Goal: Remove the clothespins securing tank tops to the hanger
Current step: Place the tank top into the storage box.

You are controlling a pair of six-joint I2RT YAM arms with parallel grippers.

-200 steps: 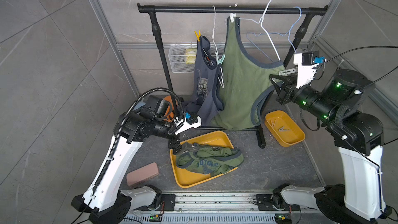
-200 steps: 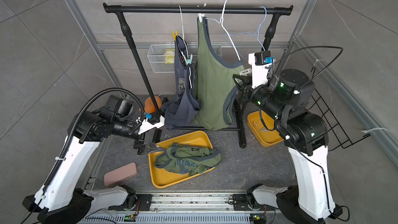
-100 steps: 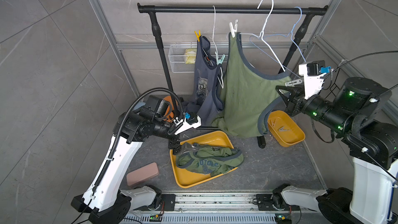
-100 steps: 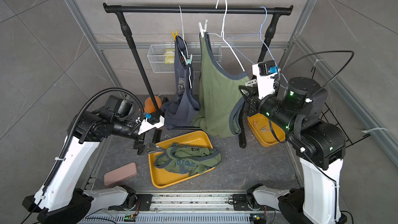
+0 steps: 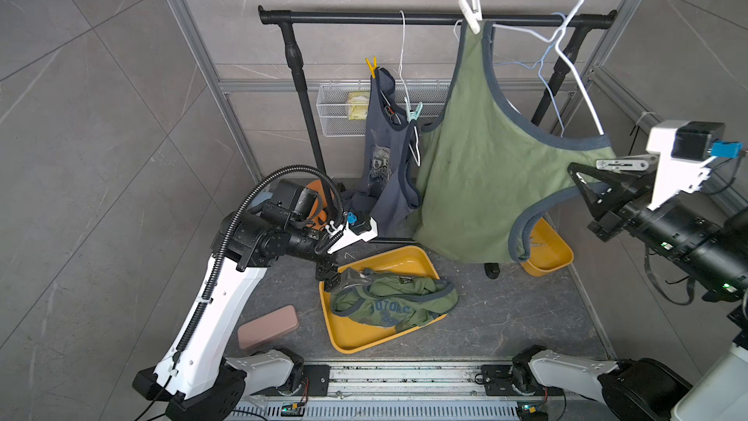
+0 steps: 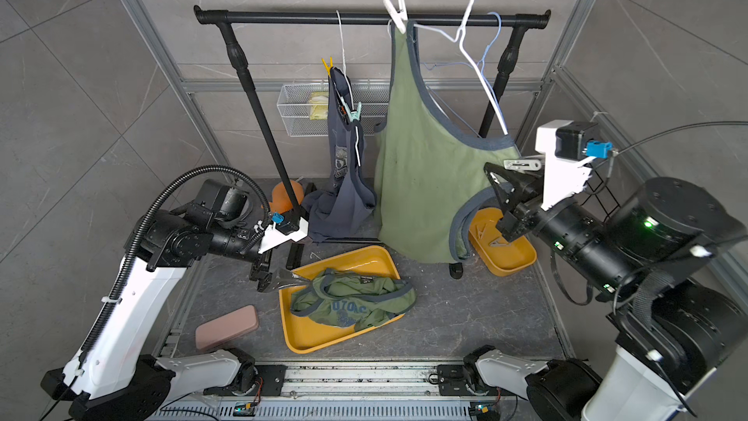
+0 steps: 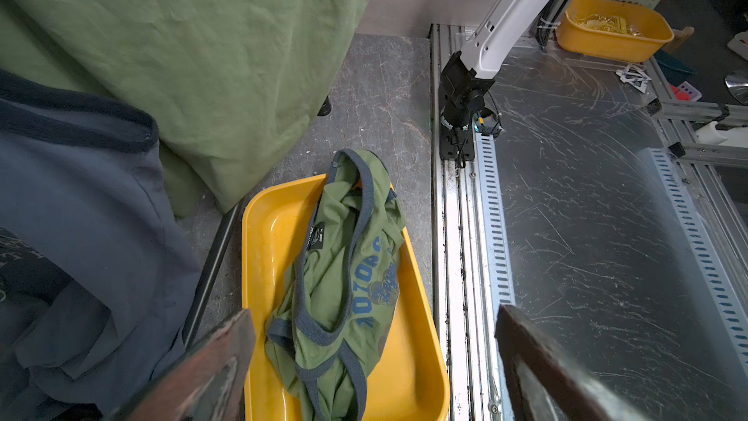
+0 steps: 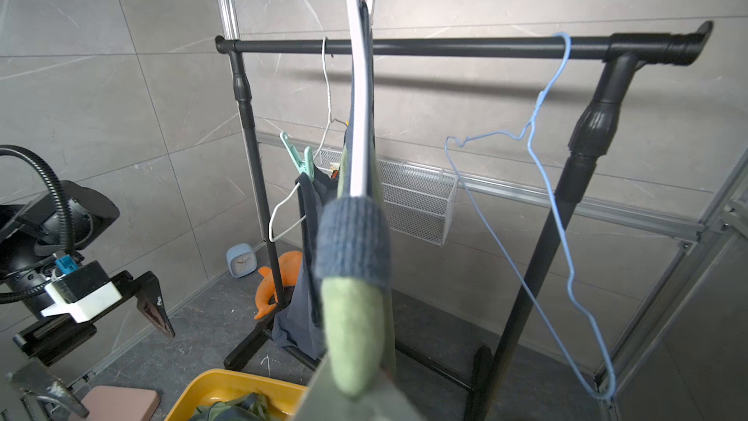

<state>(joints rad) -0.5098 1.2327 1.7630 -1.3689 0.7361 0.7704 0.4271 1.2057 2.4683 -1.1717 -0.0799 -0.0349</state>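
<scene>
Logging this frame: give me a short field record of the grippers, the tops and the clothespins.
left gripper: open, over yellow tray
right gripper: shut on hanging green tank top
white hanger: tilted, hook above rail
white clothespin: on hanging top's upper strap
crumpled green tank top: in tray
slate blue tank top: hanging, yellow clothespin and mint green clothespin attached
</scene>
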